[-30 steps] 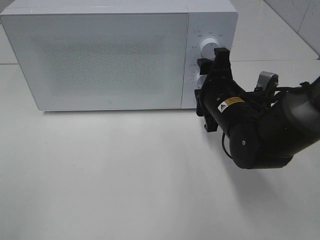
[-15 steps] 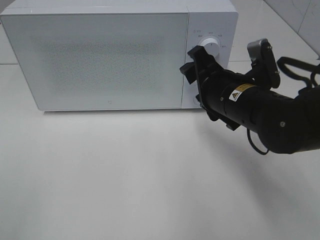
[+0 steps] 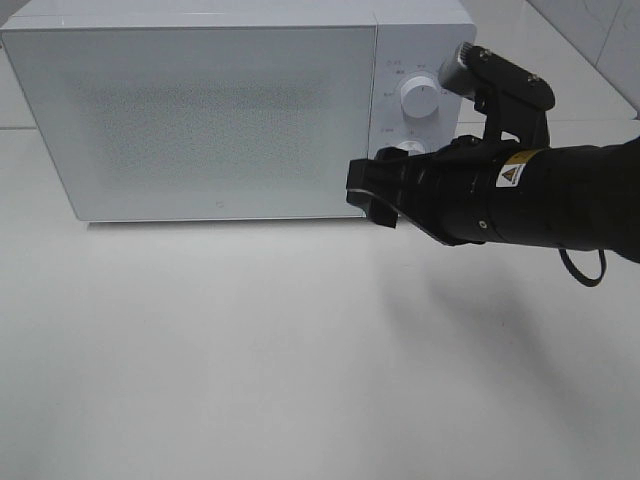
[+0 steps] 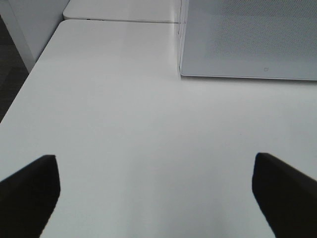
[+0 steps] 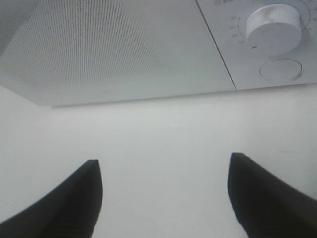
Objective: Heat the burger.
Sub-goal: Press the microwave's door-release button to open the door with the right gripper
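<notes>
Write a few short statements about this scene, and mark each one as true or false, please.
1. The microwave door is shut. True.
2. The right gripper holds the burger. False: its jaws stand open with nothing between them, and no burger is in view.
3. The control panel sits to the left of the door in the exterior high view. False: it is to the right of the door.
4. The left gripper is open. True.

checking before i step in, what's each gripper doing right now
Left gripper: open, holding nothing.
Right gripper: open, holding nothing, by the microwave.
</notes>
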